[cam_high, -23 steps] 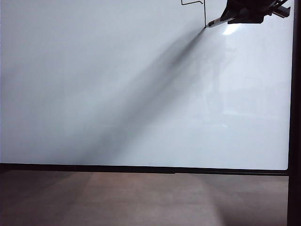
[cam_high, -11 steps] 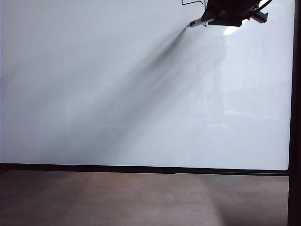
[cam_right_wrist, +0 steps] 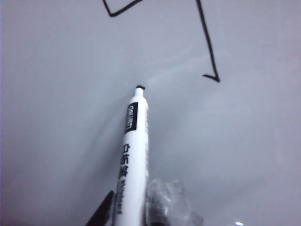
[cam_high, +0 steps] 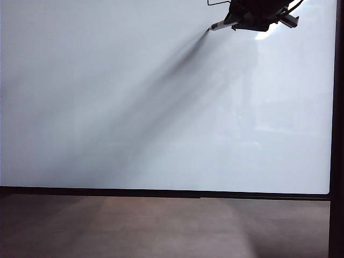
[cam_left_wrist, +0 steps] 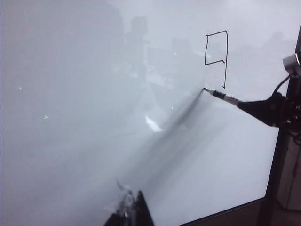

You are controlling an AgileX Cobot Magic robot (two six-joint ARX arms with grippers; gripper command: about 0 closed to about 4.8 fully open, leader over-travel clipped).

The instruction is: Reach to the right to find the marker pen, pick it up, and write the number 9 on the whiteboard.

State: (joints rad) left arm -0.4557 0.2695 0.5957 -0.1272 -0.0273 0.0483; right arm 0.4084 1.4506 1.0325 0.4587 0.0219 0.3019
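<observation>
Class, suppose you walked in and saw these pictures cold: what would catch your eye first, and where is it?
First, the boxy black number 9 drawn near the upper right of the big glossy whiteboard. Next, the white marker pen in the right gripper, its tip just beside the figure's stem, casting a long diagonal shadow. The left gripper hangs low, away from the writing.

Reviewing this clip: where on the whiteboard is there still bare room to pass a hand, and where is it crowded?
The glossy white whiteboard is bare across its left, middle and lower stretch down to its black frame. The top right corner is crowded: the black hand-drawn number 9, and the right gripper shut on the white marker pen. The left gripper sits low, near the bottom edge.
</observation>
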